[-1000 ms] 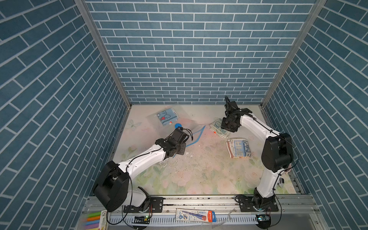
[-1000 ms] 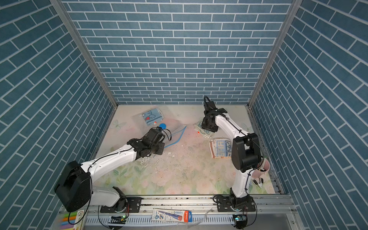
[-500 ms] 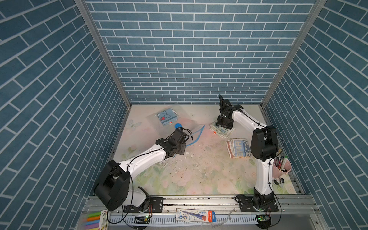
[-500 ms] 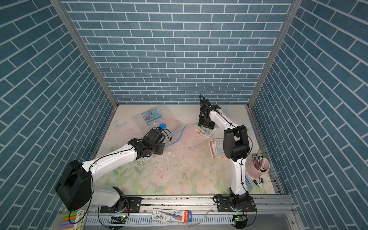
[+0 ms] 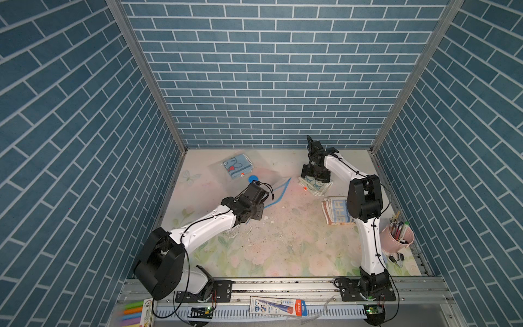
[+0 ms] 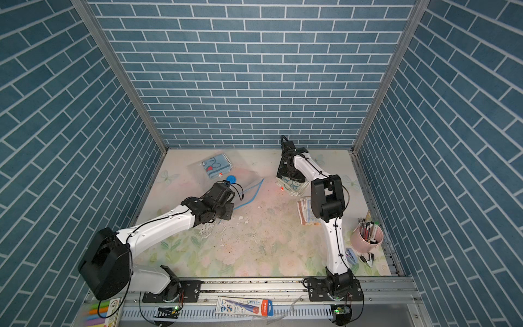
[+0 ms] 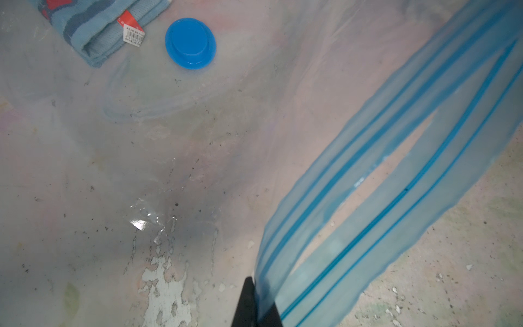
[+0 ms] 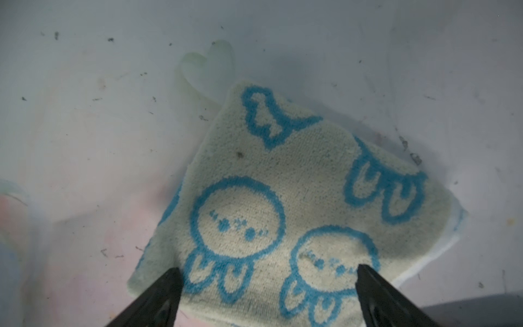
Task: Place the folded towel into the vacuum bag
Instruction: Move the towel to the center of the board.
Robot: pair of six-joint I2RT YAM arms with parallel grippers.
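Observation:
The vacuum bag lies clear and hazy at the back left, showing its blue valve cap and blue zip strip. My left gripper is shut on the near end of that strip, seen in a top view too. A cream folded towel with blue cartoon figures lies at the back right. Right above it my right gripper stands open, its fingers spread over the cloth with nothing held. A blue towel shows through the bag's plastic beside the cap.
A striped folded towel lies just in front of the cream one, partly behind the right arm. A pink cup of pens stands near the right wall, with small clips beside it. Brick walls close in three sides.
The right gripper's jaws have opened wide, and the arm has shifted left and settled over the cream towel. The left arm keeps its grip on the zip strip and has not moved.

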